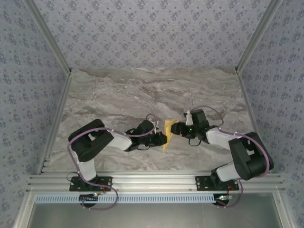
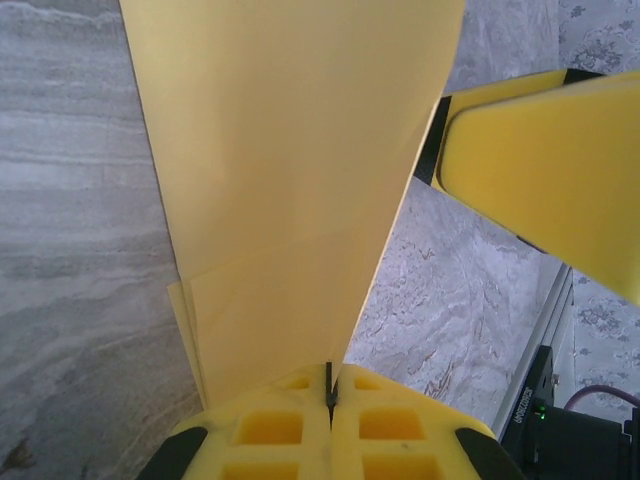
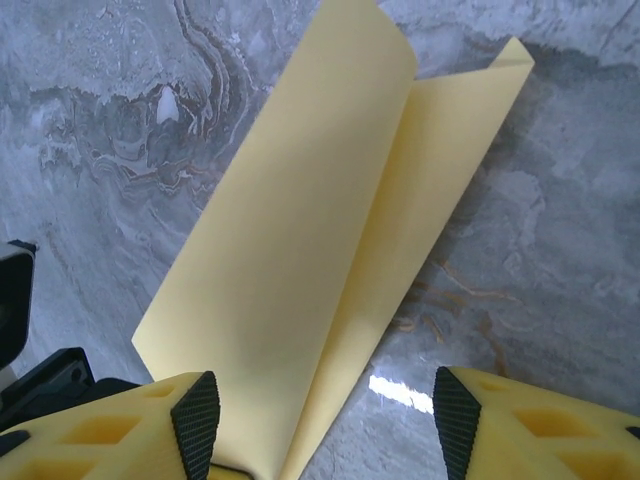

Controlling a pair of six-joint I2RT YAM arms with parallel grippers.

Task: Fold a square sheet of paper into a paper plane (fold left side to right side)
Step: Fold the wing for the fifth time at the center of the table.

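Top view: the sheet of paper (image 1: 168,134), partly folded, stands between the arms over the middle of the desk (image 1: 118,95). The left fingers (image 1: 160,137) meet it from one side and the right fingers (image 1: 177,128) from the other.

Left wrist view: the left fingers (image 2: 300,425) are closed tight on the sheet's (image 2: 290,150) edge, pinching the layers, evidently to anchor the fold.

Right wrist view: the right fingers (image 3: 195,410) stand apart, straddling the sheet's (image 3: 320,230) near corner without clamping it, probably placed to take a grip.
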